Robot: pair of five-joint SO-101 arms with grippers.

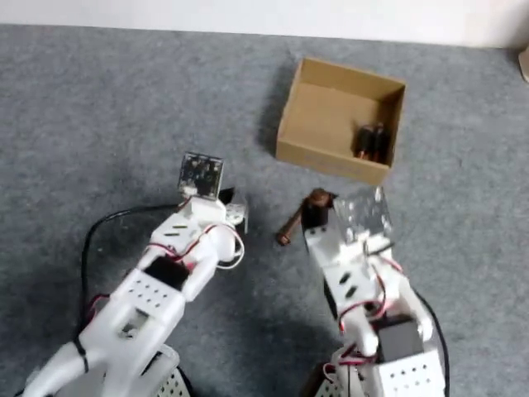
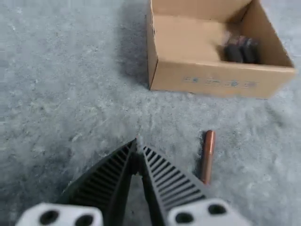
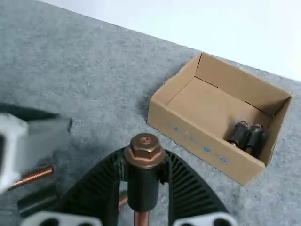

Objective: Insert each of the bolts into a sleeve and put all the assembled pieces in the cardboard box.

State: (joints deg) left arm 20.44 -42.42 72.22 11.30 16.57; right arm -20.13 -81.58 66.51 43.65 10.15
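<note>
Grey felt-like mat [image 1: 99, 99] over the whole table, pale wall along the far edge, nothing fancy. The cardboard box [image 1: 331, 163] sits at the far side with two finished pieces [image 1: 370, 142] tucked together in one corner. Our right gripper [image 3: 143, 162] is clamped around a black sleeve [image 3: 142, 186] with a copper bolt [image 3: 145, 149] seated in it, hex head on top and a bit of shank poking out the other end. That one looks assembled, and we'd say it's ready for the trip to the box, which is near but not under it yet. The left gripper [image 2: 137, 149] has its jaws pinched together at the tips with nothing between them, low over the mat. A loose bolt [image 2: 207, 153] lies flat just beside it, between the two arms. What worries us: the grip is on the sleeve only (the bolt just sits in there, as far as we can tell), so tipping the wrist on the way over could let the bolt slide out. The box also looks light, so clipping its near wall would probably shove it. And the loose bolt is right by the right gripper, so a low swing could send it rolling.
</note>
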